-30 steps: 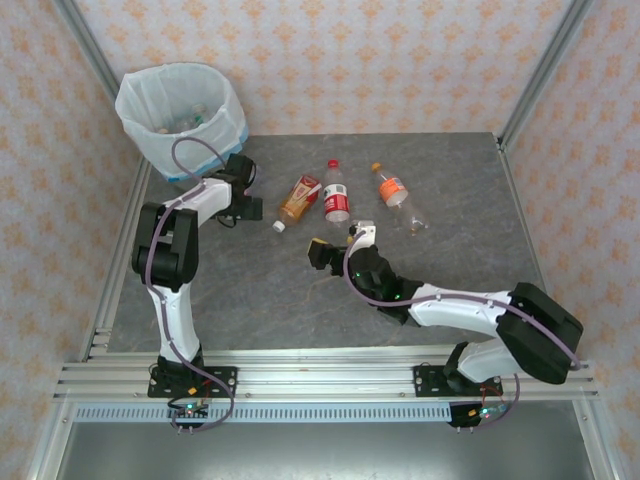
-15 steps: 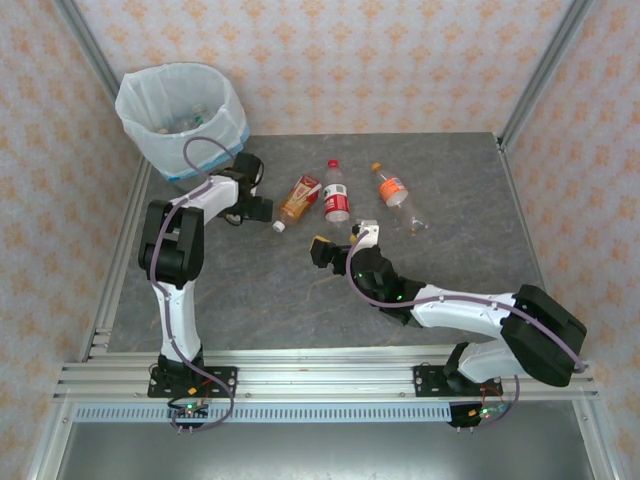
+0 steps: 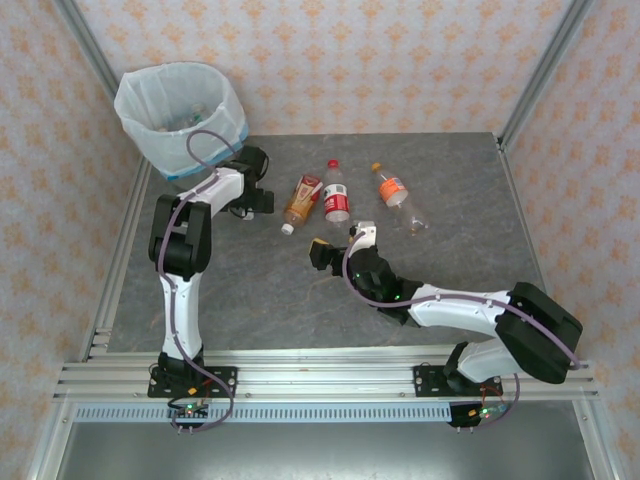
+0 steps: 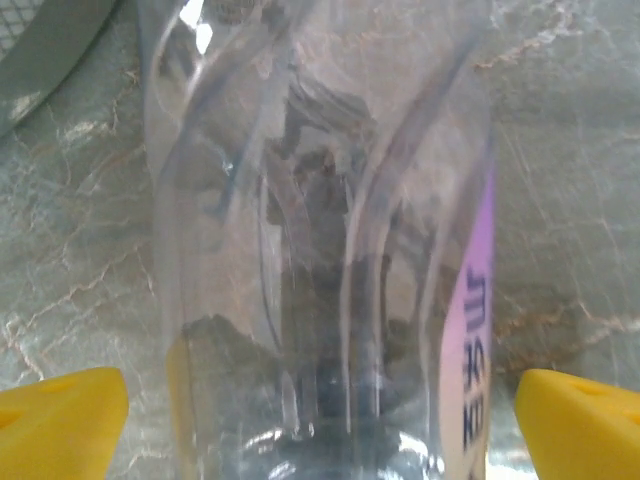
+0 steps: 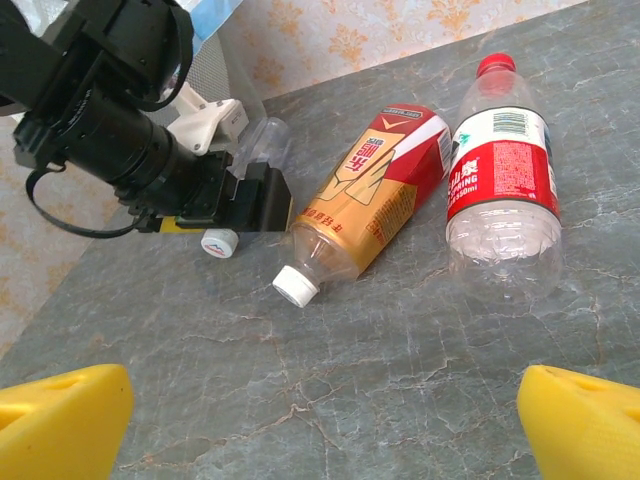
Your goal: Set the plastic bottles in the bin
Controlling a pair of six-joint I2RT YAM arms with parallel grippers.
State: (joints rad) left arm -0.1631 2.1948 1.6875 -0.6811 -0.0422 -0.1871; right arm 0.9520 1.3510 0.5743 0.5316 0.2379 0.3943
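Note:
The bin (image 3: 180, 105), a round bucket lined with a white bag, stands at the table's back left corner. My left gripper (image 3: 264, 198) is low over the table just right of it, open, its yellow fingertips (image 4: 60, 420) standing apart on either side of a clear bottle with a purple label (image 4: 320, 230). From the right wrist view that bottle (image 5: 262, 145) lies under the left gripper (image 5: 235, 205), its white cap (image 5: 220, 242) toward me. A brown bottle (image 3: 300, 198), a red-labelled bottle (image 3: 336, 196) and an orange-labelled bottle (image 3: 398, 197) lie in a row. My right gripper (image 3: 340, 240) hovers open, short of the brown bottle (image 5: 375, 195).
Metal frame posts rise at the back corners and a rail runs along the table's left edge (image 3: 125, 260). Bare grey tabletop (image 3: 260, 290) lies between the two arms. The red-labelled bottle (image 5: 500, 175) lies close beside the brown one.
The left gripper has moved right and slightly back, away from the bin's foot and closer to the brown bottle. The right gripper has barely shifted.

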